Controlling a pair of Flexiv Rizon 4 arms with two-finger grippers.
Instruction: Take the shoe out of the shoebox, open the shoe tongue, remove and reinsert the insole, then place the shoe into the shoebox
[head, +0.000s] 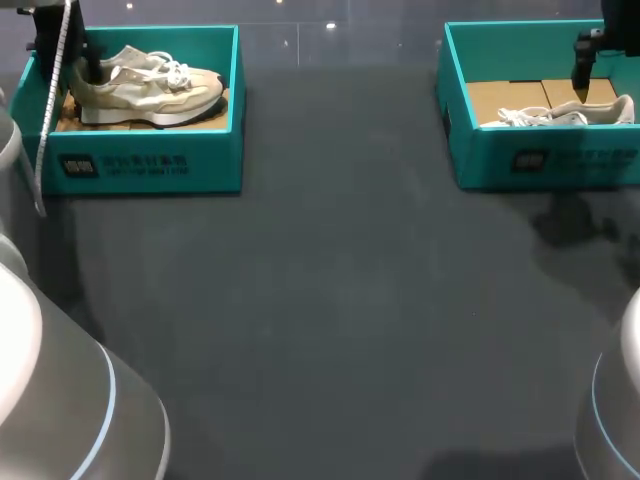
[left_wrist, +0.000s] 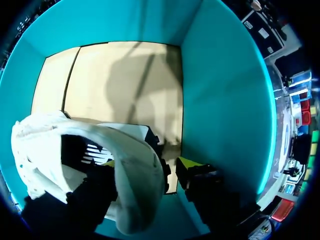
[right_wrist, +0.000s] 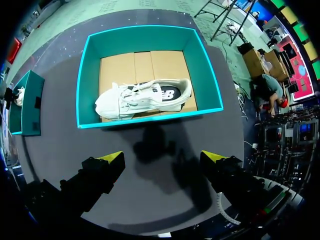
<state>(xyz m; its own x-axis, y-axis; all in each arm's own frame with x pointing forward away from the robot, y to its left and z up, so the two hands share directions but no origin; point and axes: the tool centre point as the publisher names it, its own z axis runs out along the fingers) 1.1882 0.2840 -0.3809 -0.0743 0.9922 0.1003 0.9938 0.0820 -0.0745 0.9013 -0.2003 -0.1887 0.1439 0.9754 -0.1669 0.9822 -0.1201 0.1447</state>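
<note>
My left claw (left_wrist: 147, 162) is down in the left box (head: 150, 160) at the bench's (head: 350, 300) far-left corner. It is part open astride the heel rim of the left shoe (head: 150, 85), with one finger inside the opening and the other outside, a sliver off the heel, so nothing is clamped. That shoe lies lengthwise in the box, toe toward its right wall, and the wall behind the heel stands close beside my outer finger. My right claw (right_wrist: 162, 157) hangs spread wide, holding nothing, high above the right box (right_wrist: 85, 85) at the far-right corner. The right shoe (right_wrist: 145, 97) lies below and ahead, lengthwise, toe toward the bench's middle. The boxes stand well apart.
</note>
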